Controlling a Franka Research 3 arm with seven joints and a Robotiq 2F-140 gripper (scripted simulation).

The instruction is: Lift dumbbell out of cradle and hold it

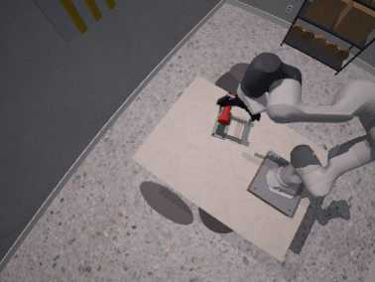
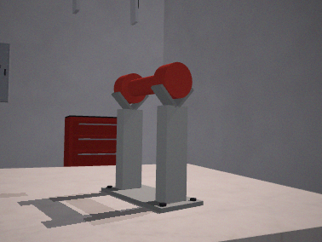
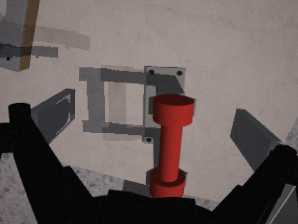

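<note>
Fingers spread fully, empty, above dumbbell (image 3: pixel 170 144) resting in cradle (image 2: pixel 171 149); step: approach; next: descend, straddle handle, close.

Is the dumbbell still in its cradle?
Yes. The dumbbell rests level in the cradle V-notches; the open claw holds nothing.
</note>
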